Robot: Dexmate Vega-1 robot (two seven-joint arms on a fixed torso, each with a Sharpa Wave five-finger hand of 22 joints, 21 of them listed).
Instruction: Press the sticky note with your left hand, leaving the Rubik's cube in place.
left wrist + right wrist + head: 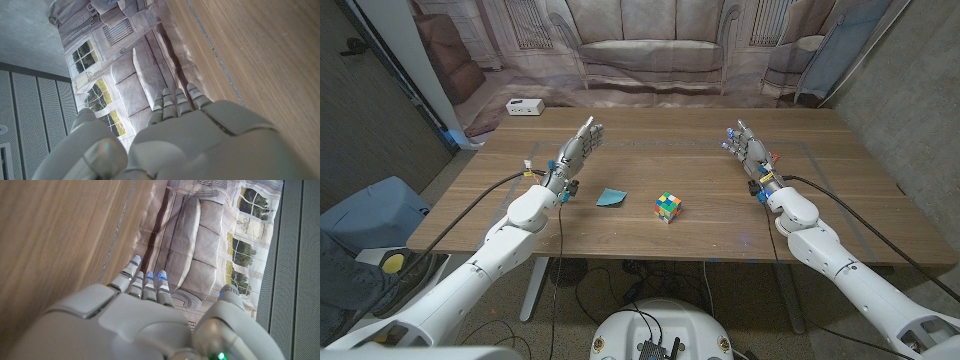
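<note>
Your left hand (578, 146) is raised over the left part of the surface (650, 235), fingers spread apart and holding nothing; it is not touching the sticky note (611, 197). That teal note lies toward the middle of the surface, nearer the front edge than the back, with one corner slightly lifted. The Rubik's cube (667, 207) sits just beside it on the right, apart from it. Your right hand (747, 145) stands over the right part of the surface, fingers also apart and empty, well away from the cube. A white power strip (523, 106) rests near the back left corner.
</note>
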